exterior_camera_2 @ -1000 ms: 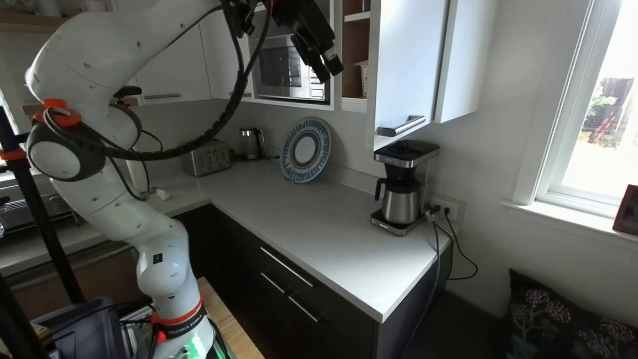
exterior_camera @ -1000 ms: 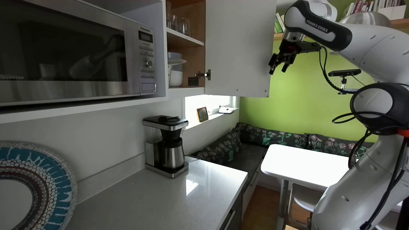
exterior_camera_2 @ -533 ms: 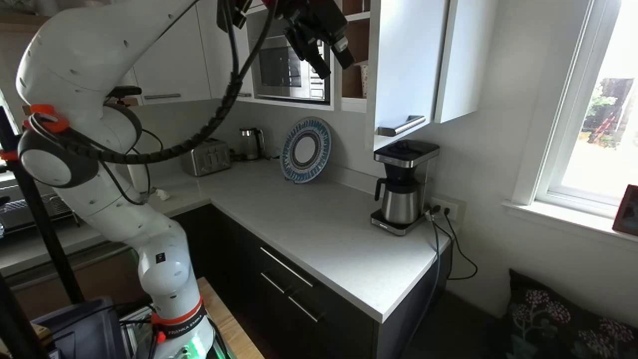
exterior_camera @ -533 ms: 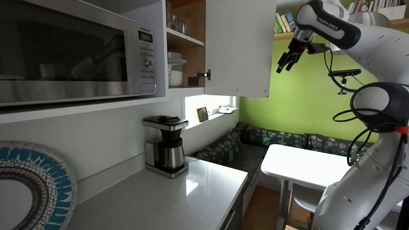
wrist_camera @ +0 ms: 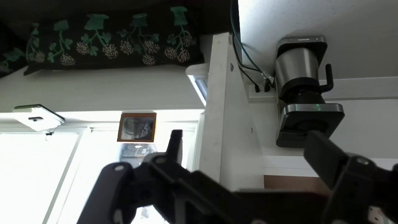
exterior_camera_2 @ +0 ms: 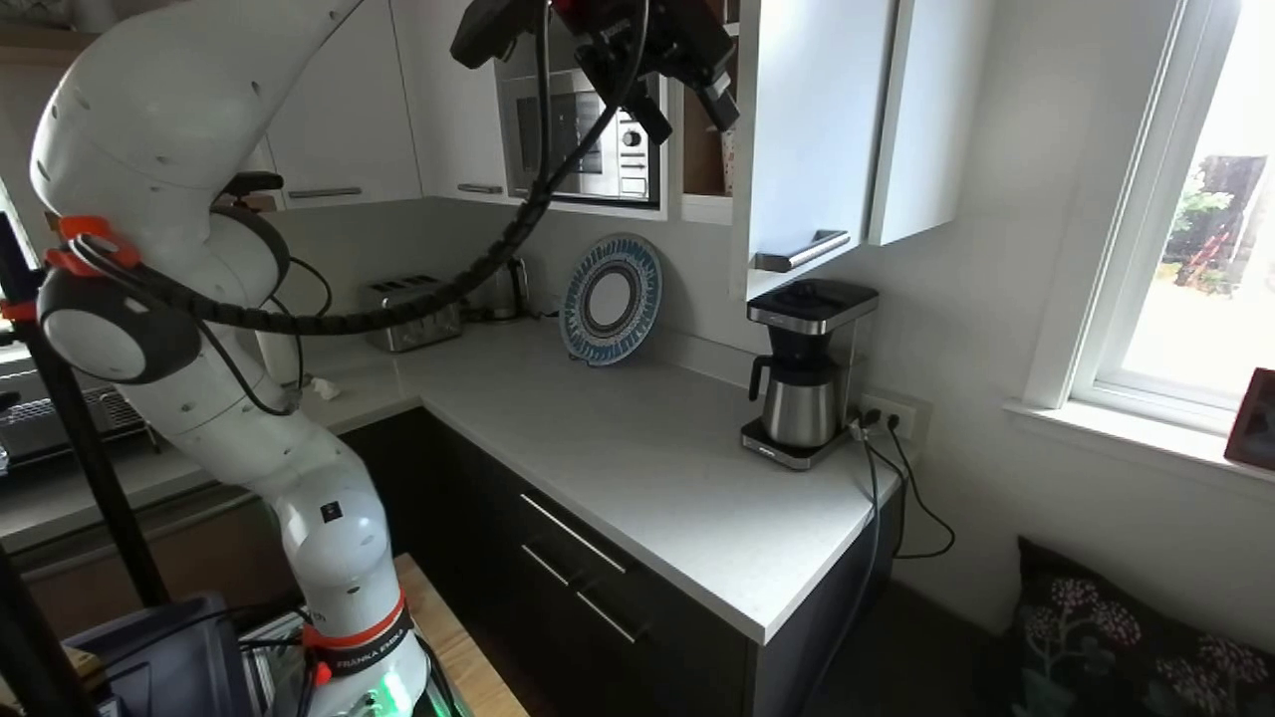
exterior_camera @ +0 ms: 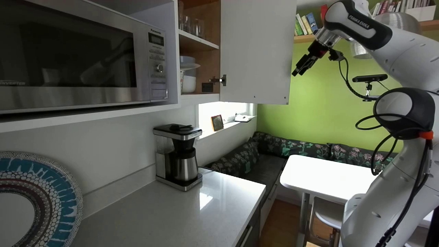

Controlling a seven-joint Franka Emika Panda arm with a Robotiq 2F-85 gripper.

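The cupboard door (exterior_camera: 257,51) stands open, higher up than the coffee maker (exterior_camera: 178,156). In the wrist view, its edge shows between the two fingers (wrist_camera: 323,158) of the gripper (exterior_camera_2: 691,123). The door is flat and white, with a grey bar handle (exterior_camera_2: 802,252) near its bottom. The fingers are spread wide; I can't tell if they touch the door.

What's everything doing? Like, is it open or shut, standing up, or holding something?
Gripper, open, holding nothing
Cabinet door, open
Microwave, shut
Dark drawers, shut
Coffee pot, upright in the coffee maker; full or empty, cannot tell
Patterned plate, propped up on its edge
Picture frame, standing on the windowsill
Plugs, pushed into the wall outlet
Toaster, on or off, cannot tell
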